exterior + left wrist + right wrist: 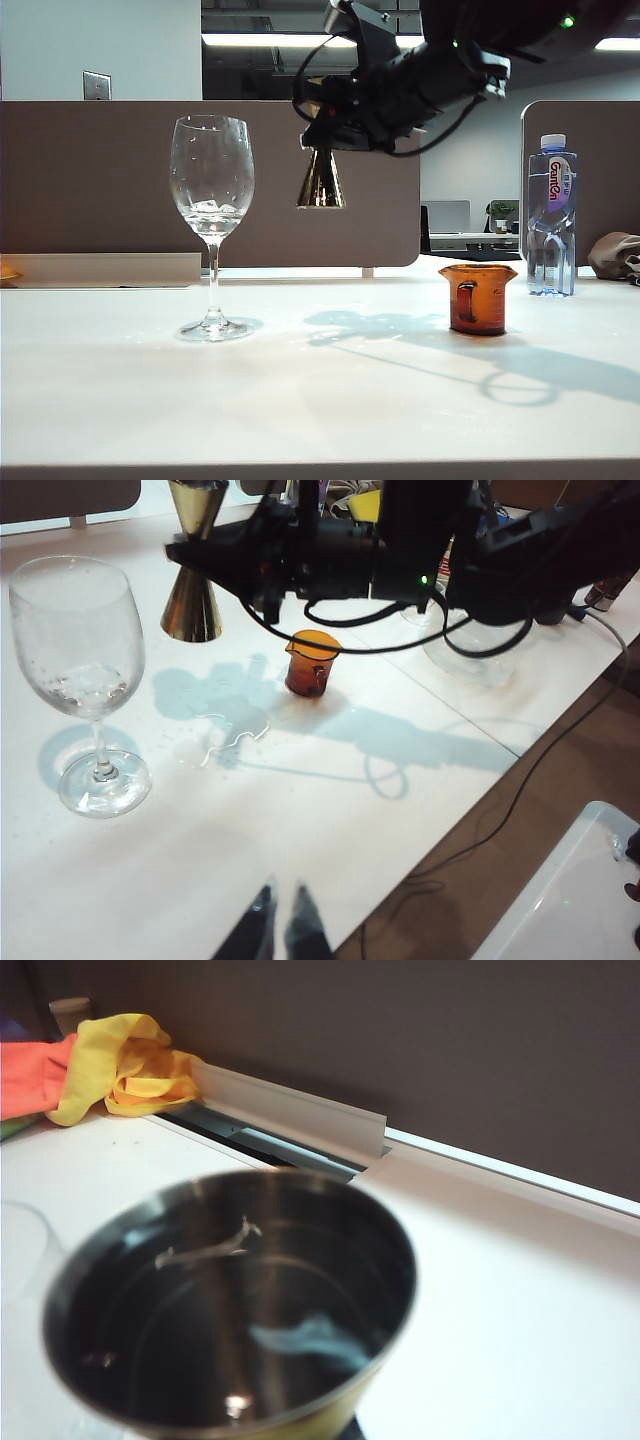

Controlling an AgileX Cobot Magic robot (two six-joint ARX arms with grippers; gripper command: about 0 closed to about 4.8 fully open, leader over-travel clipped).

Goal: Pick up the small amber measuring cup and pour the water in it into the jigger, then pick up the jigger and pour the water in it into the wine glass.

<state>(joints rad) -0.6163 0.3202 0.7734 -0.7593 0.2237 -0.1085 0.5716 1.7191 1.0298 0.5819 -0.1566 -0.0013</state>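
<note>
**Ana:** Nearest the right wrist camera is the jigger's (pixel 235 1305) open cup, dark inside with water (pixel 300 1345) glinting in it. What holds it?

**Ben:** That is the right pincer (pixel 325 135), raised high above the surface (pixel 320 390). Its jaws are pinching the jigger at the narrow waist; in the exterior view the gold lower cone hangs just beneath the pincer, upright and well clear of the surface.

**Ana:** So which step is this?

**Ben:** I judge it to be the second half: the jigger is picked up, but nothing is tipping yet. The small amber measuring cup (pixel 478 298) stands upright on the surface, below the pincer and off to the side away from the glass, apart from it.

**Ana:** And the wine glass?

**Ben:** The wine glass (pixel 211 225) stands on the other side of the pincer, its rim roughly level with the jigger but still apart from it. A little liquid seems to sit in the bowl.

**Ana:** What does the next move need?

**Ben:** Probably carrying the jigger sideways over the rim, then rolling the wrist gently so the water lands inside.

**Ana:** And the other arm?

**Ben:** The left pincer (pixel 280 920) hovers far back near the surface's front edge, fingers close together and empty. A small puddle (pixel 225 740) lies between cup and glass.
</note>
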